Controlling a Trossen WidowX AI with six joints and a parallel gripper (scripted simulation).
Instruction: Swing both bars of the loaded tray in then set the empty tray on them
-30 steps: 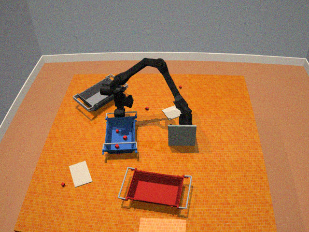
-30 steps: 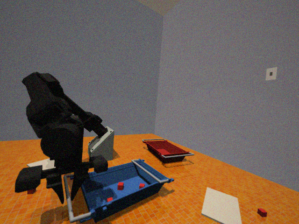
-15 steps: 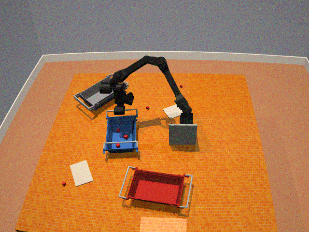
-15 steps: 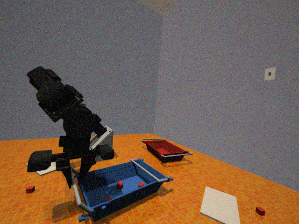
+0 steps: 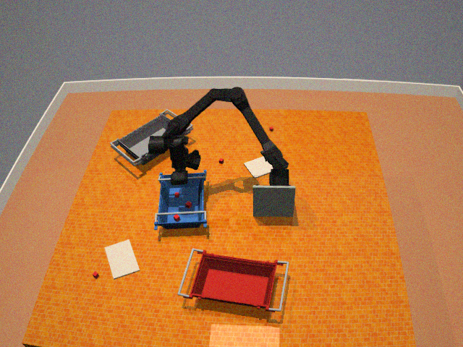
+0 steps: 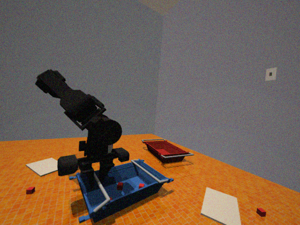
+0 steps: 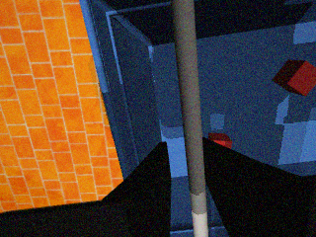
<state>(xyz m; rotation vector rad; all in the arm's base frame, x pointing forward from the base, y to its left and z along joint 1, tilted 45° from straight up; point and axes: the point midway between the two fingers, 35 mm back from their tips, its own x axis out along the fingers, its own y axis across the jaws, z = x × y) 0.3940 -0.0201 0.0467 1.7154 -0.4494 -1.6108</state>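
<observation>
The blue tray holds three small red blocks. My gripper reaches down over the tray's far end and is open around one grey wire bar, which lies across the tray's top. The other bar lies across the top at the opposite end. An empty red tray stands apart with both bars swung out. An empty grey tray lies tilted behind my arm.
The arm's grey base block stands right of the blue tray. White sheets lie flat on the mat. Loose red blocks are scattered about.
</observation>
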